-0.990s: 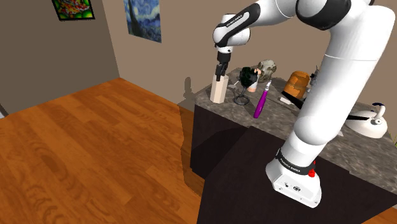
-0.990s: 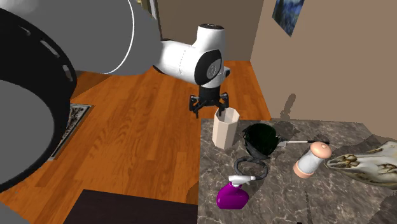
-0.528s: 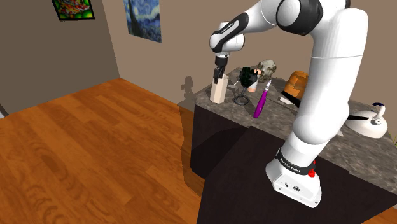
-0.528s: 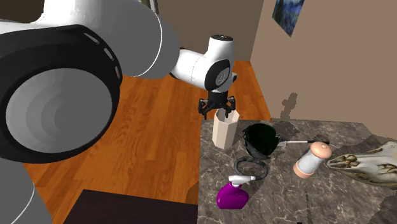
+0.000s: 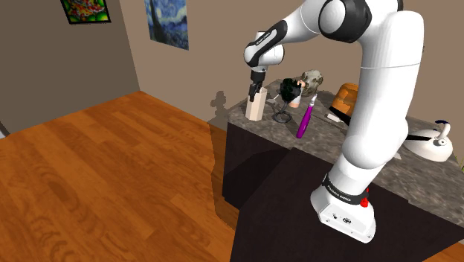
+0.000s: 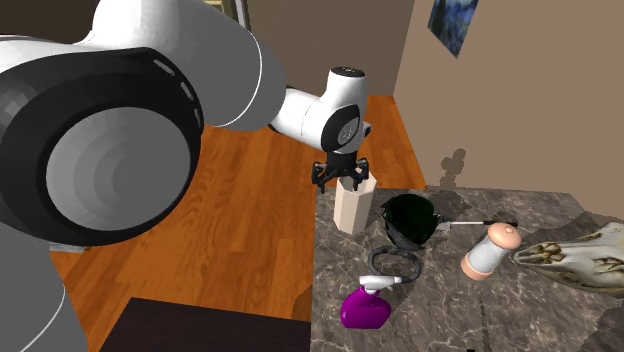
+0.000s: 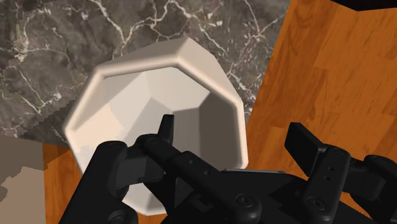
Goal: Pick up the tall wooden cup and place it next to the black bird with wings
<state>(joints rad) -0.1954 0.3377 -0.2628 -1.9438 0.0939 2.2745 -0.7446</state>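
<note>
The end effector (image 6: 339,179) is hanging right over the tall cup (image 6: 352,208), pointing down at its mouth. The cup is showing a pale beige colour with a many-sided rim, and it is standing upright at the corner of the grey marbled worktop (image 6: 455,300), close to the edge where the wooden floor (image 6: 250,200) begins below.

Seen from the wrist, the end effector (image 7: 233,129) is standing open. One finger (image 7: 167,130) is reaching down inside the cup (image 7: 153,95), close to its inner wall, while the other finger (image 7: 304,143) is hanging outside the rim with the floor (image 7: 331,70) behind it. The cup's wall is lying between the two, and the outer finger is keeping a clear gap from it, so nothing is being clasped.

In the shoulder view the end effector (image 5: 256,90) is sitting at the top of the cup (image 5: 255,109), with the black bird (image 5: 289,91) near it on the worktop (image 5: 327,132), towards that view's right. In the second exterior view the bird (image 6: 410,218) is sitting near the cup on that view's right, a narrow strip of worktop showing between them. A purple spray bottle (image 6: 362,308) is standing further along the worktop — well apart from the cup.
</note>
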